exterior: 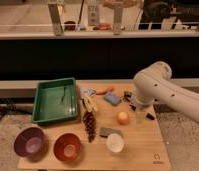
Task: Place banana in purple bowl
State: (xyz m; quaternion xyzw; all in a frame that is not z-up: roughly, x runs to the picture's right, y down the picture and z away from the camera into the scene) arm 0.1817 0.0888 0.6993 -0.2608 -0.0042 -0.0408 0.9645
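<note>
The banana [90,103] is a small pale-yellow piece with dark streaks. It lies on the wooden table [143,150] just right of the green tray, above the dark grape bunch [89,125]. The purple bowl [29,142] stands empty at the table's front left corner. My white arm [154,85] reaches in from the right. My gripper [138,108] hangs well above the table's right part, next to the round orange fruit [123,118], well right of the banana and far from the purple bowl.
An orange bowl [67,146] stands right of the purple bowl. A white cup [114,143] and a grey block [109,132] sit at the front middle. A green tray [55,100] is at the back left. A carrot-like piece [104,91] and a blue object [113,99] lie at the back.
</note>
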